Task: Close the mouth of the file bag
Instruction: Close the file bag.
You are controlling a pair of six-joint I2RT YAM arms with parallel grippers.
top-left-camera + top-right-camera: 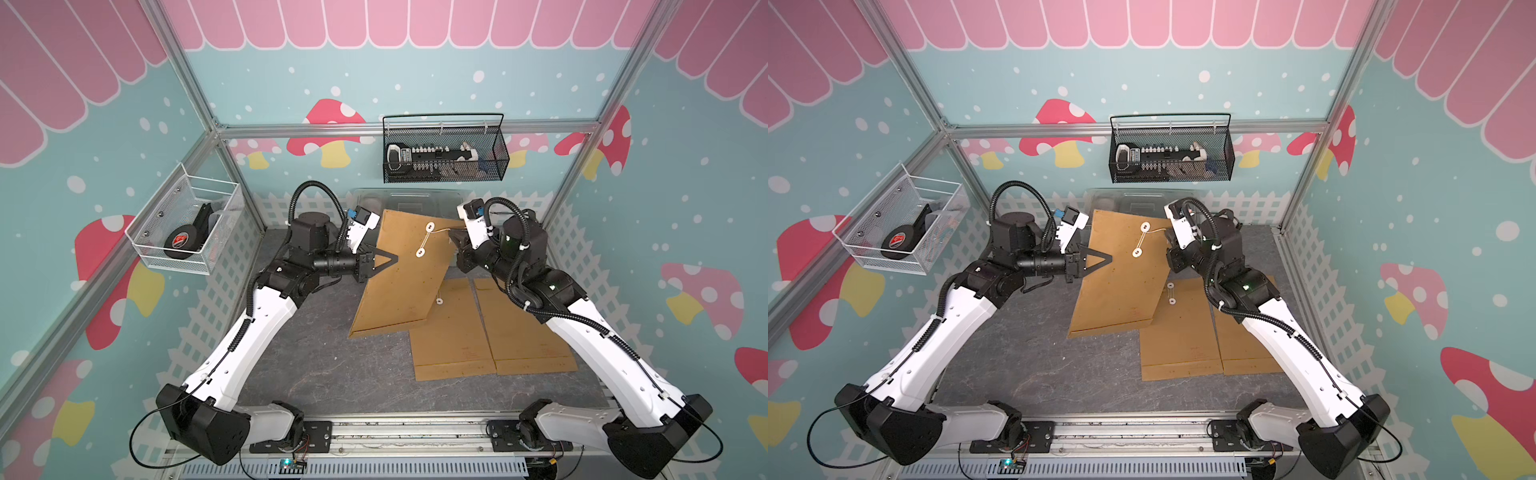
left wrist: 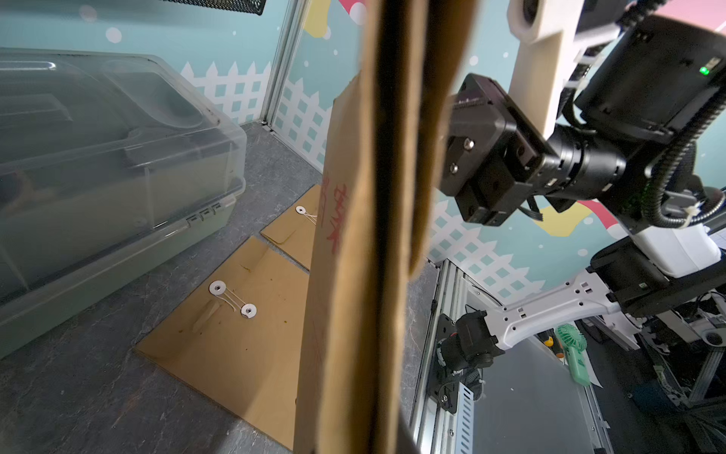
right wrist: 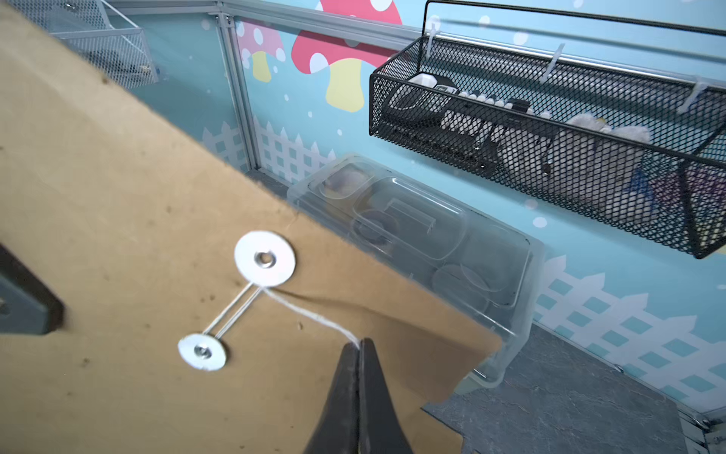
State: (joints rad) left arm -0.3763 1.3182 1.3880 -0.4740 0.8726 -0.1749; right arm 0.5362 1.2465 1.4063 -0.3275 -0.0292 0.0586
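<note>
Item, near edge: grey table top (image 1: 316, 361), bare on its left half. Item, near right: two spare envelopes lying flat side by side, the left one (image 1: 453, 336) with its own button-and-cord closure showing, the right one (image 1: 523, 332) partly overhung by the right arm. Item, centre: file bag (image 1: 399, 278), brown paper, held tilted with its near edge clear of the table and its far end raised. It overlaps the far-left corner of the left spare envelope and screens part of what stands behind it. Item: left gripper (image 1: 390, 259), reaching in from the left, jaws clamped together on the file bag's left edge. Item: two white discs on the bag's face, the far disc (image 3: 264, 258) on the flap and the near disc (image 3: 202, 351) below it, joined by a double run of string. Item: string (image 3: 310, 314), white, running taut from the far disc to the right. Item: right gripper (image 3: 359, 345), at the bag's right edge, jaws pinched tight on the string's free end. Item, far edge: clear plastic box (image 1: 411, 198), lidded, just behind the raised bag. Item, far wall: black mesh basket (image 1: 444, 151) holding assorted pieces. Item, left wall: white wire basket (image 1: 187, 220) holding a black tape roll (image 1: 180, 243).
</note>
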